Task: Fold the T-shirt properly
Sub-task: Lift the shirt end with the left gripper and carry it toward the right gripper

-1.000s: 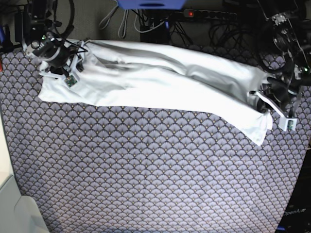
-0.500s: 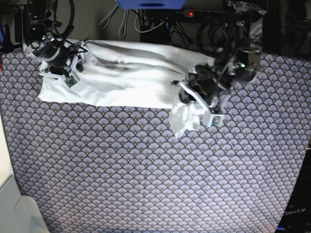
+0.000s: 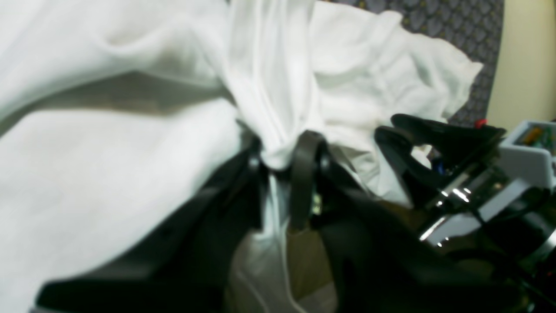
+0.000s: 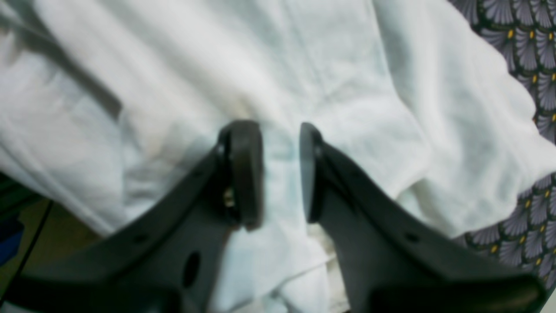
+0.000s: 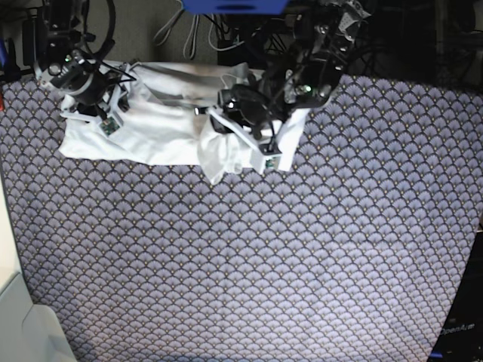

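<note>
White T-shirt (image 5: pixel 162 124) lying along the far edge of the worktop (image 5: pixel 249 264), which is covered in a grey-violet fan-scale pattern. The garment is partly doubled over: one end is spread flat at the far corner on the base view's left side, the other end is gathered and lifted over the middle of the cloth, with a bunched, wrinkled flap hanging just below the gripping point. Left tool (image 3: pixel 282 167), on the arm entering from the far side at the centre of the base view, is clamped on a pinched ridge of the T-shirt; in the left wrist view the cloth fans out above the two dark fingers (image 3: pixel 304 174) and a strip of it runs down between them. Right tool (image 4: pixel 281 169), at the end of the garment on the base view's left, stands with its jaws parted over flat white cloth; in the right wrist view the fabric shows in the gap between the two dark pads (image 4: pixel 245 169), and whether the pads touch it cannot be told. The patterned worktop shows beyond the T-shirt's hem at the right edge of that view. Cables and a power strip (image 5: pixel 302 21) lie beyond the far edge of the worktop.
</note>
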Robot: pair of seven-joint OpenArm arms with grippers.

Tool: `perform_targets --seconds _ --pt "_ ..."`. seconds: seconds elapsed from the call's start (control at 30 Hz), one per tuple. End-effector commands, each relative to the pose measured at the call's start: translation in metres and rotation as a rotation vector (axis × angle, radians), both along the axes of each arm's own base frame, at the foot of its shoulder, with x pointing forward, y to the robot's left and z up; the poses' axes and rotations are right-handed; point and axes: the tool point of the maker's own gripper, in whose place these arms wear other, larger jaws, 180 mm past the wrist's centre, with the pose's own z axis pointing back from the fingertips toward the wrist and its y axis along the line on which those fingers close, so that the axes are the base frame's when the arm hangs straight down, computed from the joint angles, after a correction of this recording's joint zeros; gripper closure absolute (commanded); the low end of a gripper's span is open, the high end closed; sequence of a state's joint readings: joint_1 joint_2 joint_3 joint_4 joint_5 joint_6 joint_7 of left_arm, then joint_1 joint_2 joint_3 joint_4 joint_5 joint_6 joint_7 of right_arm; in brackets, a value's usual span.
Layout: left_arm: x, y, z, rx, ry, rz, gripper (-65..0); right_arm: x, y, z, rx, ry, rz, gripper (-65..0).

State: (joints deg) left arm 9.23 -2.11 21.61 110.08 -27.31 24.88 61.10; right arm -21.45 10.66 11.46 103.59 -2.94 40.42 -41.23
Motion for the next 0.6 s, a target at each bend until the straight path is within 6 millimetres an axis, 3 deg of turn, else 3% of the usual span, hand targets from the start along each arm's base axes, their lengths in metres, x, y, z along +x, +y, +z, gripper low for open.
perform_targets --seconds 0.0,0.23,0.43,0.57 --pt "0.010 -0.001 0.016 -0.025 -0.060 0.016 -0.3 0.002 -0.010 0.004 -0.040 -0.008 -0.006 -14.0" --pt "0.020 0.007 0.027 -0.038 -0.147 0.082 -0.2 0.003 -0.012 0.005 -0.042 -0.011 -0.009 -14.0" --pt "0.037 0.059 0.029 -0.027 -0.238 0.345 -0.2 0.003 -0.017 0.006 -0.060 -0.008 -0.001 -14.0" --pt "0.037 0.067 0.025 -0.023 -0.228 0.423 -0.2 0.003 -0.017 0.006 -0.059 -0.010 -0.002 -14.0"
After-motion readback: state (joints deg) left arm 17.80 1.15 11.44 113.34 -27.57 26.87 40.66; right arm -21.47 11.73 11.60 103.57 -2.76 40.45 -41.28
